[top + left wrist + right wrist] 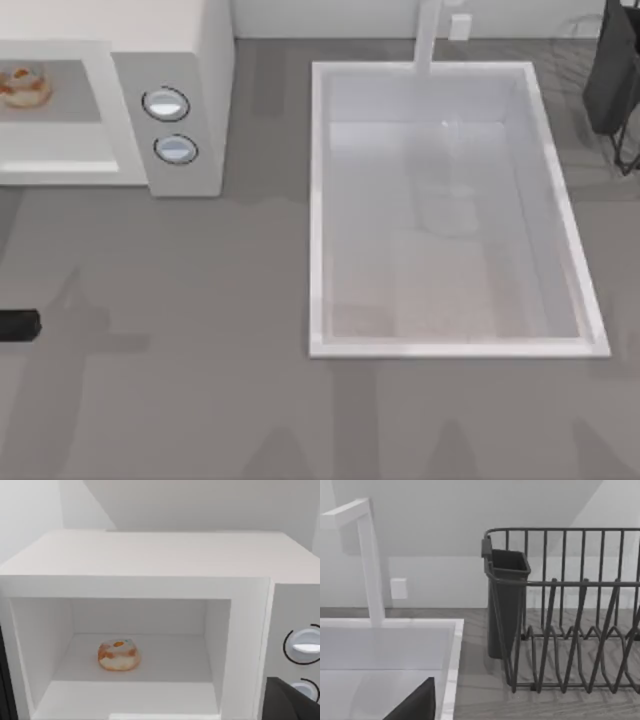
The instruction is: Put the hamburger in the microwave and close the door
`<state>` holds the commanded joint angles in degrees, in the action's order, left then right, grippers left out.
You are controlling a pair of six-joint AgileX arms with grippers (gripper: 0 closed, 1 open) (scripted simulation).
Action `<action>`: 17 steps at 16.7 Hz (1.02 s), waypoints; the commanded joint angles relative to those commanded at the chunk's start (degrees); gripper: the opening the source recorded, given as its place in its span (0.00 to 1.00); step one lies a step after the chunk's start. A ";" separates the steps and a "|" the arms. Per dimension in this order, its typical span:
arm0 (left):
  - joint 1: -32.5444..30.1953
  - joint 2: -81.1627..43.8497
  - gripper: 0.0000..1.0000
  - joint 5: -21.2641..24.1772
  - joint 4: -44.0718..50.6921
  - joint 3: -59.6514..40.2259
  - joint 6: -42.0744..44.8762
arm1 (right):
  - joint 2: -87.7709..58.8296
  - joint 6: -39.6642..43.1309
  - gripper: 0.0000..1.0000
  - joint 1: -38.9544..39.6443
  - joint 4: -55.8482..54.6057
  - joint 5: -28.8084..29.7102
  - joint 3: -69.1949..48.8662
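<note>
left wrist view shows the hamburger (119, 655) resting inside the open microwave (150, 560) cavity; gripper fingers' state unclear.

No readable text, no labels or numbers, microwave (150, 580) panel and knobs (166, 103) unmarked

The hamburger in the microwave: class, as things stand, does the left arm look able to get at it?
Probably yes. The hamburger sits alone on the floor of the microwave, whose front is open toward the left wrist view, with nothing between them. The door cannot be made out here.
</note>
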<state>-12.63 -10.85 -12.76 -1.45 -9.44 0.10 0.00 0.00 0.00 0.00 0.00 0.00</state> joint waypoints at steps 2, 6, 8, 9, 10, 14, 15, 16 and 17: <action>0.08 0.09 0.00 0.07 0.08 0.03 0.00 | 0.00 0.00 1.00 0.00 0.00 0.00 0.00; 1.41 -1.94 0.00 0.99 1.00 -1.80 1.27 | 0.00 0.00 1.00 0.00 0.00 0.00 0.00; 4.96 -6.15 0.00 3.40 3.31 -5.47 4.02 | 0.00 0.00 1.00 0.00 0.00 0.00 0.00; 7.38 -9.13 0.00 5.03 4.85 -8.04 5.86 | 0.00 0.00 1.00 0.00 0.00 0.00 0.00; 10.17 -12.69 0.00 6.90 6.60 -11.02 7.96 | 0.00 0.00 1.00 0.00 0.00 0.00 0.00; 23.57 -31.80 0.00 16.27 15.21 -25.20 18.13 | 0.00 0.00 1.00 0.00 0.00 0.00 0.00; 27.29 -36.85 0.00 18.91 17.63 -28.95 20.94 | 0.00 0.00 1.00 0.00 0.00 0.00 0.00; 31.15 -41.68 0.00 21.61 20.09 -32.74 23.78 | 0.00 0.00 1.00 0.00 0.00 0.00 0.00; 35.08 -46.45 0.00 24.36 22.57 -36.55 26.63 | 0.00 0.00 1.00 0.00 0.00 0.00 0.00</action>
<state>22.45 -57.30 11.60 21.12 -45.99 26.73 0.00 0.00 0.00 0.00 0.00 0.00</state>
